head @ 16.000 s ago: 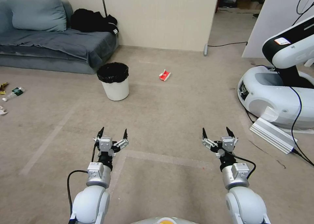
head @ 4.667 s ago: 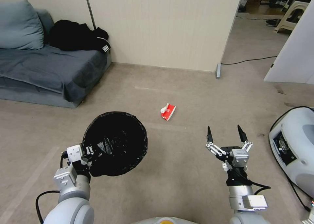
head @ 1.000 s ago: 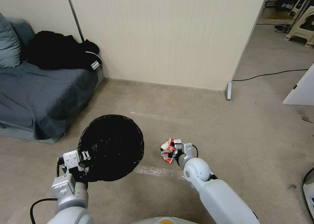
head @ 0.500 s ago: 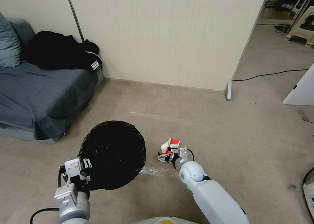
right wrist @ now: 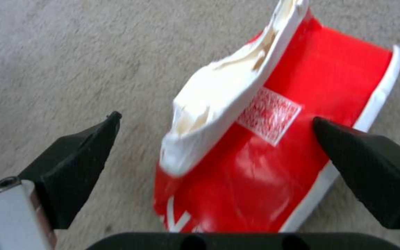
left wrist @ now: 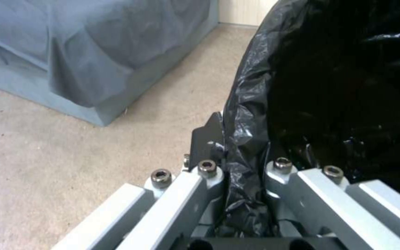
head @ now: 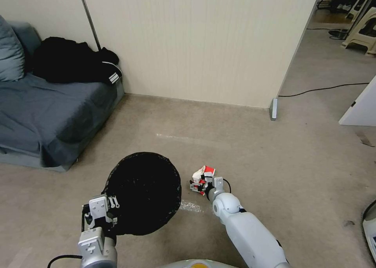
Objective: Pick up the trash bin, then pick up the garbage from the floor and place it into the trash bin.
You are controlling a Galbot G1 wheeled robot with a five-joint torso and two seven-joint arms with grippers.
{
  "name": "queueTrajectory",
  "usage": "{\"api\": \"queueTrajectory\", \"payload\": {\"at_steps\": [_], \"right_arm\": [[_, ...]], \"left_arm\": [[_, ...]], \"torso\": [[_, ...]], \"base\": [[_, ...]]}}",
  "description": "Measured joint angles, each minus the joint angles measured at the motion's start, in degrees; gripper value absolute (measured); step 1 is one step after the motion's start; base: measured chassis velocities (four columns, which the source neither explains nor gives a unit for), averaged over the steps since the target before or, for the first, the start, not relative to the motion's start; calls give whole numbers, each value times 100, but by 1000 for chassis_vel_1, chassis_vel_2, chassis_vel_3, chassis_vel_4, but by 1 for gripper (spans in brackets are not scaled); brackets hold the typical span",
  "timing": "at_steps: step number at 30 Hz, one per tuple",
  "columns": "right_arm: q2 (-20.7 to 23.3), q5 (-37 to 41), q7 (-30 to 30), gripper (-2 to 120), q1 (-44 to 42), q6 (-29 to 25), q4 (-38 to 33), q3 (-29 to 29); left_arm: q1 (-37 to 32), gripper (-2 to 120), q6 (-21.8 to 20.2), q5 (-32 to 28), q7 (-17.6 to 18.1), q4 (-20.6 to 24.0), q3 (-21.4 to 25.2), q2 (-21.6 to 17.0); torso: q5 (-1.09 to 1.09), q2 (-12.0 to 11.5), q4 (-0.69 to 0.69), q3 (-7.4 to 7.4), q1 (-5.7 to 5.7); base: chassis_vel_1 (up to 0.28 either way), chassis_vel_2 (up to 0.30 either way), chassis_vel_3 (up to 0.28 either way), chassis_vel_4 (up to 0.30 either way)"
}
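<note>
Trash bin [head: 143,193], clenched in left gripper [left wrist: 237,163], has shifted nearer; right gripper [right wrist: 214,139], released, straddles carton [right wrist: 274,156] for 1 grasp.

Left gripper [left wrist: 244,194] clamped on trash bin [left wrist: 330,90] rim

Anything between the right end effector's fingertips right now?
Yes: the red-and-white paper carton lies on the carpet between the open right end effector's fingertips, per the right wrist view.

Robot body: white and silver-grey arms observed.
Black pointed fingertips [right wrist: 75,163], hex screws [left wrist: 161,174] and black cable [head: 58,258] noted.
</note>
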State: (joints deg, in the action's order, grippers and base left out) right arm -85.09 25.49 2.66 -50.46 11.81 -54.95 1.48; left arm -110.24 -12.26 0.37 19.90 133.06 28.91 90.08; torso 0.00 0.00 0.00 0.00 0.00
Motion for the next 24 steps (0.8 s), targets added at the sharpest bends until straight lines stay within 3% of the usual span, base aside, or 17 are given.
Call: {"api": "queueTrajectory", "payload": {"at_steps": [6,12,14,24], "right_arm": [[-88,-99,-31,92,187,-163,250,59],[-191,-283,-58,65,335,-287,367,122],[-202,-312,-59,62,334,-308,376,129],[-333,-405,-72,24,245,-367,433,247]], "left_arm": [[12,3,30,10,6,-29,6,80],[21,3,33,-4,8,-59,15,69],[25,3,30,-8,8,-59,14,62],[81,3,-19,-214,14,-15,175,-13]], "torso": [[0,0,0,0,0],[0,0,1,0,0],[0,0,0,0,0],[0,0,0,0,0]], "base": [[0,0,0,0],[0,0,0,0],[0,0,0,0],[0,0,0,0]]}}
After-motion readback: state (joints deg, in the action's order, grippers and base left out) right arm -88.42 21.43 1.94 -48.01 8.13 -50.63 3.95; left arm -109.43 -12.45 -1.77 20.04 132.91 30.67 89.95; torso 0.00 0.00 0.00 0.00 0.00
